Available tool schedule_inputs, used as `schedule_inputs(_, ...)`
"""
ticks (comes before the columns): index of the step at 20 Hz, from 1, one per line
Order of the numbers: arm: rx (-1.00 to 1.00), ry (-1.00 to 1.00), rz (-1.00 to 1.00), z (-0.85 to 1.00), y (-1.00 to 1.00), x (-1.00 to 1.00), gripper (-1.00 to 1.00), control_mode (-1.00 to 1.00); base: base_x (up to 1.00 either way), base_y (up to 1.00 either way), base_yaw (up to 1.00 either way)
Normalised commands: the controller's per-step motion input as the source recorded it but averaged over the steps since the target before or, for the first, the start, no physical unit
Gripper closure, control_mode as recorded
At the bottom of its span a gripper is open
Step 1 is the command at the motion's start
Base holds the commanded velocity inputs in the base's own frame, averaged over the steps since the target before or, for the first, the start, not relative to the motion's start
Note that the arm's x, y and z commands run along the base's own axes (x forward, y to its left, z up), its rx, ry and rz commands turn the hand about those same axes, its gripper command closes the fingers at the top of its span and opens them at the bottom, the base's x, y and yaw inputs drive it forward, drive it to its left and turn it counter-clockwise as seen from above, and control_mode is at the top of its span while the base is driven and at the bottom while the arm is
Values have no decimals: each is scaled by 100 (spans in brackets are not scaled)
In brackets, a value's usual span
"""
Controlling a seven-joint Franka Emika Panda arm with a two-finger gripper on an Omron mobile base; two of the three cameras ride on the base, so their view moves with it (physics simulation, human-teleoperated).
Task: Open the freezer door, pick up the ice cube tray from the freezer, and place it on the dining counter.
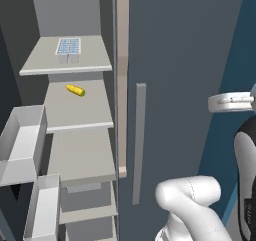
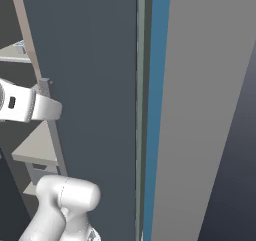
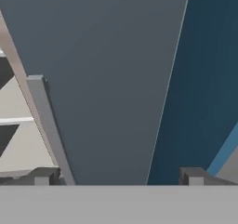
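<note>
Freezer (image 1: 80, 135) stands open. 1 white tray (image 1: 68, 48) with pale blue grid cells sits on the top shelf (image 1: 40, 62); 1 yellow oblong (image 1: 75, 90) lies on the shelf below. 2 grey bins (image 1: 22, 145) at left. No readable text. End effector (image 3: 118, 176) spread wide, holding nothing, facing the plain door (image 3: 107, 79).

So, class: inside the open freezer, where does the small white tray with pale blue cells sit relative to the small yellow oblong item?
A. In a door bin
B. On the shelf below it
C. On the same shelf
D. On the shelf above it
D: the small white tray with pale blue cells rests on the top light grey shelf, and the small yellow oblong item lies one shelf lower.
</note>
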Motion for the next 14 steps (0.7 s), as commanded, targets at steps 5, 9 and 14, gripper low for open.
schedule_inputs(5, 0, 3, -1, -24, 0, 19, -100, -100, 0, 0, 0)
schedule_inputs(9, 0, 1, 0, -8, 0, 1, -100, 100, -3, 4, 0)
schedule_inputs(14, 0, 0, 0, 0, 0, 0, -100, 100, -16, 47, -4)
